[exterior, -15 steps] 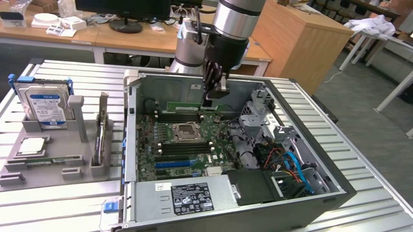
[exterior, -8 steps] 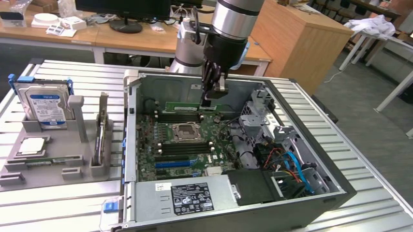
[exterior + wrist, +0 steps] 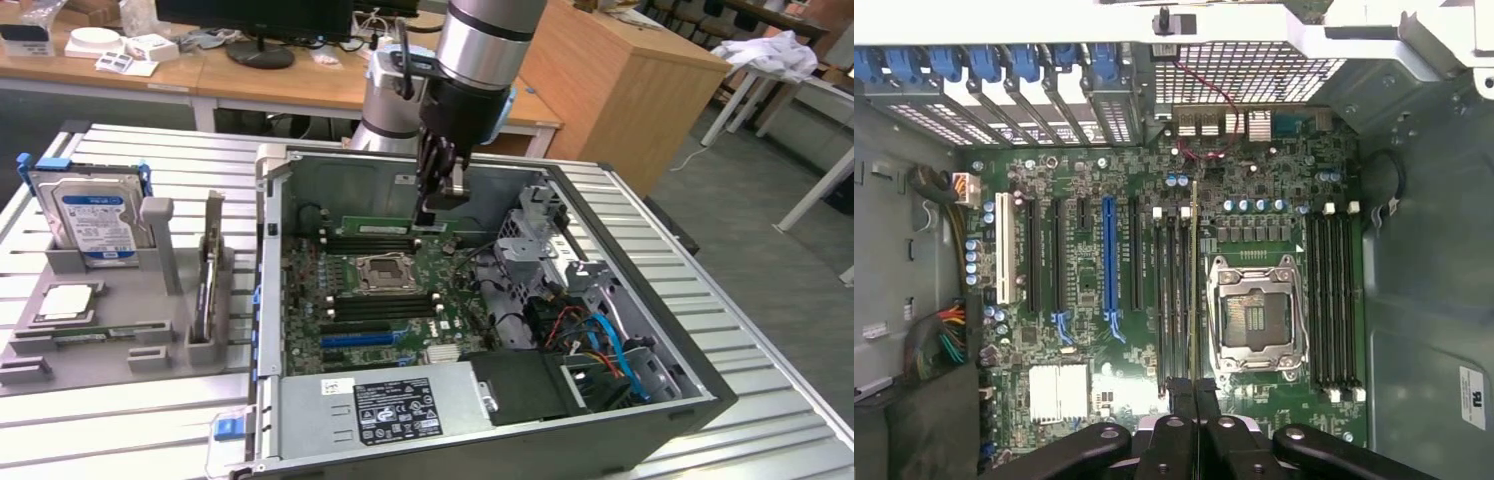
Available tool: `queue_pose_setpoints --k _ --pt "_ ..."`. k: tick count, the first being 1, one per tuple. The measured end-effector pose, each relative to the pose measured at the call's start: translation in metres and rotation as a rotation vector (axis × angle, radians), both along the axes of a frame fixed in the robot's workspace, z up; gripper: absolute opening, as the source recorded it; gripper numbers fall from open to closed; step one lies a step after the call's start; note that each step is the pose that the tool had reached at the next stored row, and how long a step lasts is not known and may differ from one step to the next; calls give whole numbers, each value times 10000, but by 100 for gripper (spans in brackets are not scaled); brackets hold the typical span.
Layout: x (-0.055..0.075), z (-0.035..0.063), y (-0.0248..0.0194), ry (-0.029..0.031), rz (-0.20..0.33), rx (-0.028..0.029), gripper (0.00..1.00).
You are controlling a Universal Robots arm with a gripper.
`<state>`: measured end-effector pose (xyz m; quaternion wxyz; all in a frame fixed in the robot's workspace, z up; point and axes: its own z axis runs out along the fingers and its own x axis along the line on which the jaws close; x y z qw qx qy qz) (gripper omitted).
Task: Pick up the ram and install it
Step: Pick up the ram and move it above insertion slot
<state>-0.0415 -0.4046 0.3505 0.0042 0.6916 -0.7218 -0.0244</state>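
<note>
Over the motherboard (image 3: 314,300), arm (image 3: 474,50) plumb, end effector (image 3: 427,214) clamps ram (image 3: 380,226).

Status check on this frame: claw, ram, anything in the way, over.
Claw shut on the ram. Ram held edge-down over the memory slots beside the processor socket. Red cable lies apart from it.

Exterior oblique, wrist overhead: shared motherboard (image 3: 350,300) (image 3: 1084,290)

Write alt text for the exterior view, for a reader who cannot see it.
A robot arm reaches into an open computer case, its gripper shut on the ram, a green stick held over the memory slots beside the processor socket. On the exterior view's left, a hard drive stands in a grey holder.
</note>
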Motion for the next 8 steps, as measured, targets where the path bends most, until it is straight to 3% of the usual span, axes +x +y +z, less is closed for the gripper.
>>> queue_pose_setpoints --k 8 --pt "0 -45 0 1 0 -2 11"
